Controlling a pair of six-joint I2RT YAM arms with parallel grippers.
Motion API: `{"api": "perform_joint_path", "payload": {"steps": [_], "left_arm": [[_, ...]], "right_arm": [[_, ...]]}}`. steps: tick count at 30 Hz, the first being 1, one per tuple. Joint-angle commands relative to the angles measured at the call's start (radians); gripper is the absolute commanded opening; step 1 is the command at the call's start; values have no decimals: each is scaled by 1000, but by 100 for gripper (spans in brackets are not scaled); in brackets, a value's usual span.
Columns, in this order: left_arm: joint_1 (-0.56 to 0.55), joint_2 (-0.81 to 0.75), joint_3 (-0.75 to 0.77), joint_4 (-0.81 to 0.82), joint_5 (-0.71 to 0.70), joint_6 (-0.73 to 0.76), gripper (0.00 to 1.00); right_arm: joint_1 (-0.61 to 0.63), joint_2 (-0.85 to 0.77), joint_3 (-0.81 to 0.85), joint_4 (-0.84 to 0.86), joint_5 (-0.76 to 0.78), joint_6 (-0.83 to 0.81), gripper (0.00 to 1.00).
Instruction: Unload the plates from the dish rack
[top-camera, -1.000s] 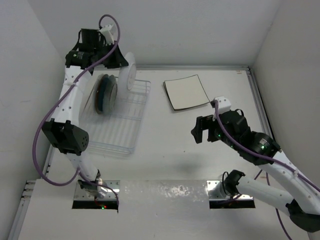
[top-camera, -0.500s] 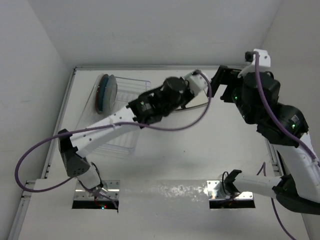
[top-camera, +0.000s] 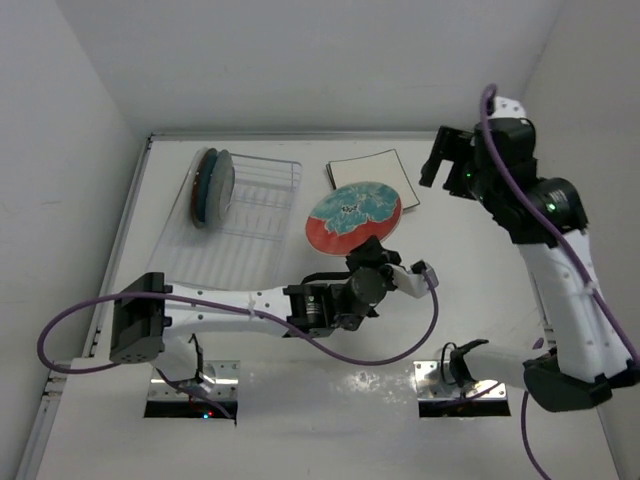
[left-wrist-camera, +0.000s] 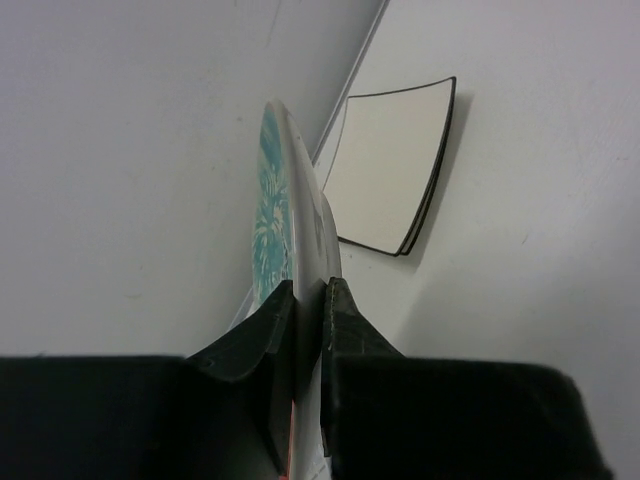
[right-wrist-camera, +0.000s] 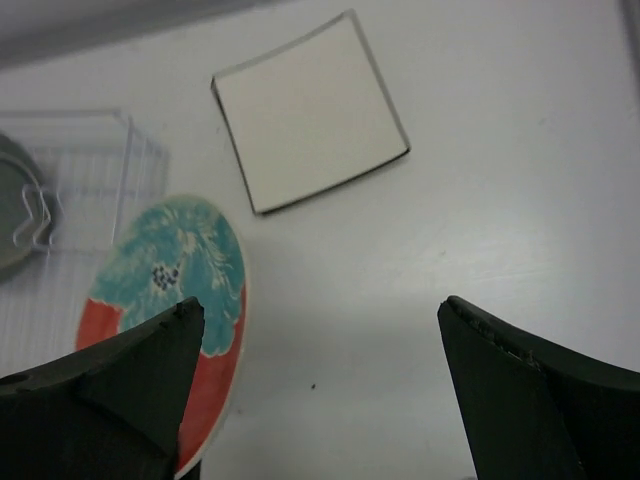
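Left tool (left-wrist-camera: 307, 295) is clamped on the near rim of the round red plate with teal flowers (top-camera: 352, 214), glossy glazed ceramic, held face up over the bench (top-camera: 470, 280) just right of the clear ribbed dish rack (top-camera: 235, 240); its far rim overlaps the cream square plates (top-camera: 378, 180), flat, dark-edged, lying straight ahead; right tool (top-camera: 440, 165) hangs spread and empty beyond them; other round plates (top-camera: 212, 185) stand on edge in the rack.

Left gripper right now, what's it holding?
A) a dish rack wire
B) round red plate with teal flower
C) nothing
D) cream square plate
B: the left gripper is shut on the rim of the round red plate with teal flower, while the cream square plates lie flat, ungripped.
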Motion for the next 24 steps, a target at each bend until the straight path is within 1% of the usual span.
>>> {"api": "perform_joint_path", "payload": {"steps": [1, 2, 3, 4, 5, 7, 8, 11, 13, 14, 17, 18, 19, 21, 24], "left_arm": [[-31, -159, -49, 315, -151, 212, 0], [-51, -173, -123, 354, -157, 289, 0], [-57, -196, -123, 354, -157, 289, 0], [-65, -212, -123, 354, -157, 289, 0], [-74, -227, -123, 354, -157, 289, 0], [-100, -278, -123, 354, -157, 289, 0], [-112, -285, -123, 354, -157, 289, 0], [-123, -293, -123, 354, -157, 289, 0], [-131, -294, -123, 354, -157, 289, 0], [-131, -295, -123, 354, -157, 289, 0], [-140, -290, -123, 354, -157, 289, 0], [-142, -290, -123, 354, -157, 289, 0], [-146, -293, -123, 354, -157, 289, 0], [-151, -291, -123, 354, -157, 289, 0], [-155, -288, -123, 354, -157, 289, 0]], "right_arm": [[-43, 75, -61, 81, -329, -14, 96], [-43, 90, -93, 111, -380, -39, 96], [-44, 100, -119, 132, -431, -47, 95], [-43, 107, -142, 150, -515, -50, 95], [-44, 107, -200, 196, -552, -58, 93], [-44, 111, -251, 224, -609, -61, 93], [-44, 118, -303, 257, -656, -63, 92], [-43, 109, -399, 314, -735, -35, 90], [-43, 91, -426, 348, -706, -24, 90], [-44, 69, -430, 336, -610, -14, 90], [-46, 35, -398, 290, -417, 20, 94], [-48, 13, -386, 284, -320, 26, 95], [-51, 5, -374, 279, -281, 34, 96], [-64, -12, -329, 270, -220, 58, 97], [-72, 0, -256, 273, -284, 62, 97]]}}
